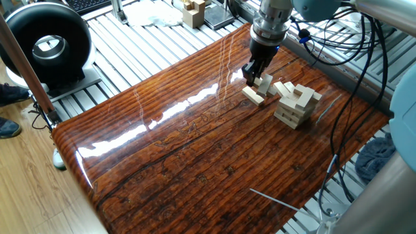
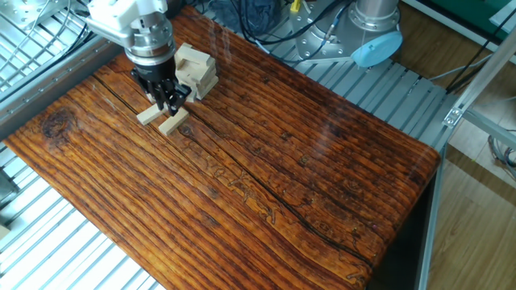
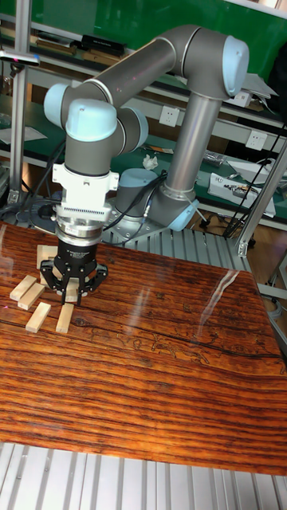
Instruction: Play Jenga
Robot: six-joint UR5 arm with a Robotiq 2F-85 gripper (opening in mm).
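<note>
The short crosswise-layered tower of pale unfinished wooden bars [image 1: 298, 105] stands at the right of the glossy red-brown wooden table [image 1: 195, 149], with loose pale wooden bars [image 3: 40, 304] lying flat just beside it. The black two-finger gripper [image 3: 73, 290] hangs above these loose bars, jaws nearly closed, though whether they hold a bar is unclear.

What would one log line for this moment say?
pincer: low over table, unclear if holding a bar | tower: standing | loose blocks: flat beside pincer | phase: mid-game

loose bars [image 2: 161, 122] and tower [image 2: 196, 71] beside fingers [image 2: 169, 97]
</note>
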